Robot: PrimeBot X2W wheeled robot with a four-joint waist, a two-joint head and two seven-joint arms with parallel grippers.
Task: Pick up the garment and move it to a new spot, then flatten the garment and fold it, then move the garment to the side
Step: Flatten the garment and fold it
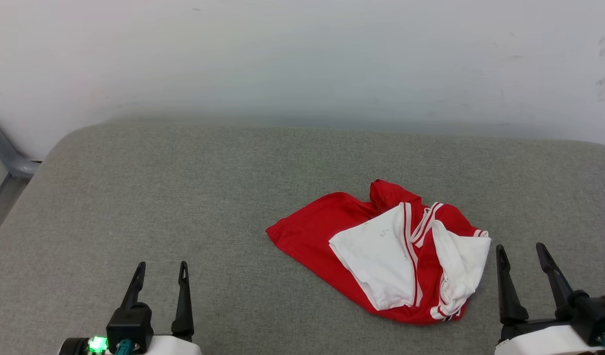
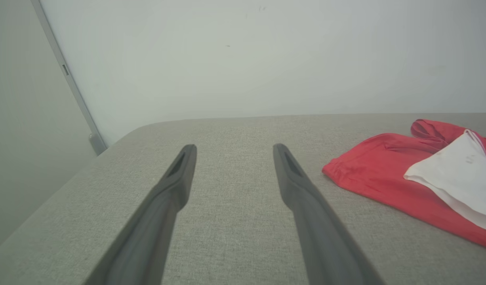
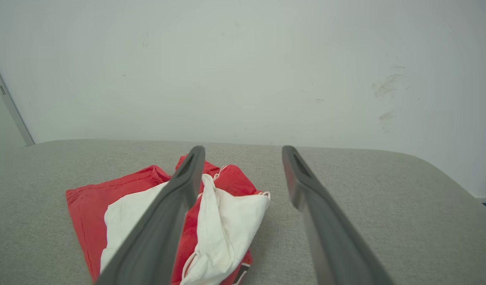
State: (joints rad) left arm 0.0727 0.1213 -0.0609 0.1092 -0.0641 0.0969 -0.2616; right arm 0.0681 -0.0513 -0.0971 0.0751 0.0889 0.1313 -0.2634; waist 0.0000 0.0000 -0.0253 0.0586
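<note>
The garment [image 1: 381, 249] lies crumpled on the grey padded surface, right of centre: red cloth with two white sleeves folded on top and red-and-white striped trim. My left gripper [image 1: 161, 268] stands open at the lower left, well apart from it, with nothing between its fingers. My right gripper [image 1: 521, 249] stands open at the lower right, just beside the garment's right edge. In the left wrist view the garment [image 2: 385, 170] lies to the right of the open left gripper [image 2: 235, 152]. In the right wrist view the garment [image 3: 223, 213] sits partly behind the left finger of the open right gripper [image 3: 243, 154].
The grey padded surface [image 1: 184, 197] has rounded corners and ends at a pale wall [image 1: 302, 59] behind. A grey metal rail [image 1: 9, 158] stands off its left edge.
</note>
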